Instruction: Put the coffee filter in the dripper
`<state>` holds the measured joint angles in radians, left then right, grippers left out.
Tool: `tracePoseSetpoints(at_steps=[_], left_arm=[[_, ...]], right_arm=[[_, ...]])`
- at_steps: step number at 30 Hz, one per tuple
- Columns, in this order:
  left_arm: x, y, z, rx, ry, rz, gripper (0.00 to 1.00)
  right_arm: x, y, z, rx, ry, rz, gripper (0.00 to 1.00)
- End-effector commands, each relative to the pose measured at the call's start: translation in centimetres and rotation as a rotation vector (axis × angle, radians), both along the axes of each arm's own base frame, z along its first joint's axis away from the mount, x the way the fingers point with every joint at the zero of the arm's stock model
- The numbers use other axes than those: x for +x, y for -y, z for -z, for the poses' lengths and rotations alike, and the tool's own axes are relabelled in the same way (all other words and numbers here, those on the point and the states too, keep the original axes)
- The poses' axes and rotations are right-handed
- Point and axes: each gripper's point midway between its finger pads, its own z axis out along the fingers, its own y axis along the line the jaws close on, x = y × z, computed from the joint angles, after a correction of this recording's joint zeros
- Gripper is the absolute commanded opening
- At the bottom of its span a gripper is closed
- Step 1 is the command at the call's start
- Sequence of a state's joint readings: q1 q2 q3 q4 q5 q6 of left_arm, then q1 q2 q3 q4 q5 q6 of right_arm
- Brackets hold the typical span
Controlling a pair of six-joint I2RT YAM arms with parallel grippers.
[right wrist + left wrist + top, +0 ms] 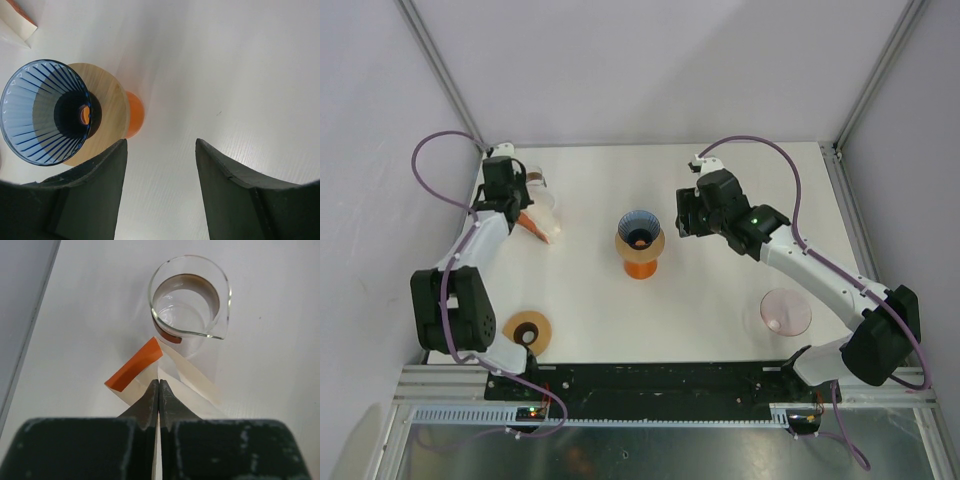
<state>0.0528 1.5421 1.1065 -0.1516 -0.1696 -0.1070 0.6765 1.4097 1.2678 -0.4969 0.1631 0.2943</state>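
From above, the left gripper reaches to the far left of the white table, its tips at the coffee filter, a folded white paper with an orange edge. Just beyond the filter stands a glass carafe. The dripper, blue and ribbed, stands at the table's middle on a wooden collar over an orange base, well apart from the filter. The right gripper hovers just beside it. A pink dish sits near the right arm's base and a wooden ring near the left one; what the dish holds cannot be told

The left wrist view shows the left gripper pinched tight on the coffee filter, white paper caught between the fingers. The glass carafe beyond looks clear inside, with a brown band around it

In the right wrist view the right gripper stands wide with nothing between its fingers. The dripper shows bare blue ribs, with orange glowing through its bottom hole
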Motion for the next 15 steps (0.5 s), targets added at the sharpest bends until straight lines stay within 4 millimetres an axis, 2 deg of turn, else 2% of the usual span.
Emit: tracePoseSetpoints(at_steps=[1,5,8,12,15], left_arm=[[-0.1,0.6,-2.3,-0.028,0.069,0.022,0.0],[-0.4,1.0,-3.9,-0.039,0.107,0.045,0.0],[-0.7,2.2,-4.9,-0.066,0.125,0.107,0.0],[-1.1,2.1,-5.0,-0.057,0.119,0.11,0.0],[-1.1,1.7,-4.4,-0.051,0.099,0.103,0.0]], right_arm=[[0.1,-0.1,-1.9,0.042,0.049,-0.006,0.62],[0.0,0.1,-2.1,0.043,0.051,-0.003,0.62],[0.0,0.1,-2.2,0.045,0.053,-0.002,0.62],[-0.1,-0.1,-2.4,0.054,0.055,-0.006,0.62],[-0.1,-0.3,-2.4,0.059,0.054,-0.013,0.62]])
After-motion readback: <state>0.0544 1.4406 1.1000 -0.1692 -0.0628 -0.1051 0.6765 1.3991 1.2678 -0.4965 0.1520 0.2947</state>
